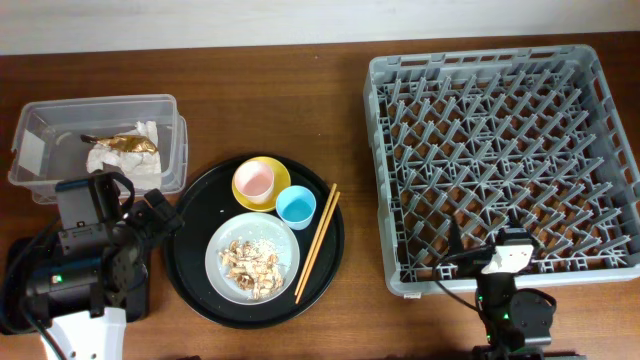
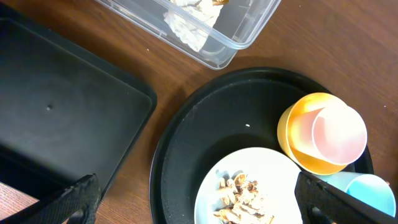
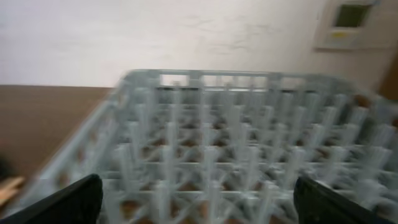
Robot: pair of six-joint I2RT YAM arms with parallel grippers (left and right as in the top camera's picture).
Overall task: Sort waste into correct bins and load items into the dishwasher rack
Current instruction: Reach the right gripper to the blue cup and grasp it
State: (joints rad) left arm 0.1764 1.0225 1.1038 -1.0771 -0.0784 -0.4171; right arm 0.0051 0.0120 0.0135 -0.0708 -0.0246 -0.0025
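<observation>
The crumpled white napkin with its gold-brown wrapper (image 1: 122, 150) lies inside the clear plastic box (image 1: 170, 120). On the pale grey plate (image 1: 225, 240) rests a heap of brownish food scraps (image 1: 250, 266). A pink cup (image 1: 253, 180) sits in the yellow bowl (image 1: 278, 180), with the light-blue cup (image 1: 296, 206) and the wooden chopsticks (image 1: 317, 243) beside it. My left gripper (image 2: 199, 208) hangs open to the left of the plate, holding nothing. At the front edge of the grey dishwasher rack (image 1: 505, 150), my right gripper (image 3: 202, 205) is open and empty.
Plate, bowl, cups and chopsticks all stand on a large round black tray (image 1: 200, 205). A flat black rectangular tray (image 2: 62, 112) lies left of it, mostly under my left arm in the overhead view. Bare wooden table separates the round tray from the rack.
</observation>
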